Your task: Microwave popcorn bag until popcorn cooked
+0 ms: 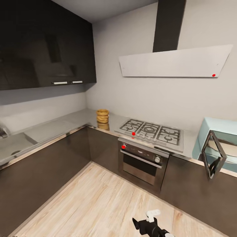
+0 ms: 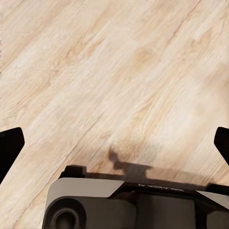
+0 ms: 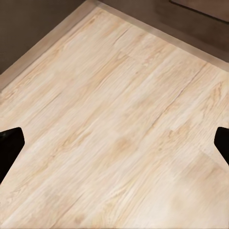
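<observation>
The tan ridged popcorn bag (image 1: pixel 102 116) stands upright on the grey steel countertop (image 1: pixel 74 119), in the far corner left of the hob. The pale blue microwave (image 1: pixel 215 126) sits on the worktop at the right edge, its dark glass door (image 1: pixel 214 158) swung open towards me. My left gripper (image 2: pixel 114 143) is open over the plank floor, with nothing between its black fingertips (image 2: pixel 9 148). My right gripper (image 3: pixel 114 143) is open too, empty, also above the floor. A black and white arm end (image 1: pixel 149 225) pokes in at the bottom of the head view. No popcorn is visible.
A silver gas hob (image 1: pixel 151 130) and a steel oven (image 1: pixel 141 161) lie between bag and microwave, under an extractor hood (image 1: pixel 174 62). Dark base cabinets (image 1: pixel 42 171) line the left and far sides, with wall cabinets (image 1: pixel 42 42) above. Pale wood floor (image 1: pixel 98 197) stretches ahead.
</observation>
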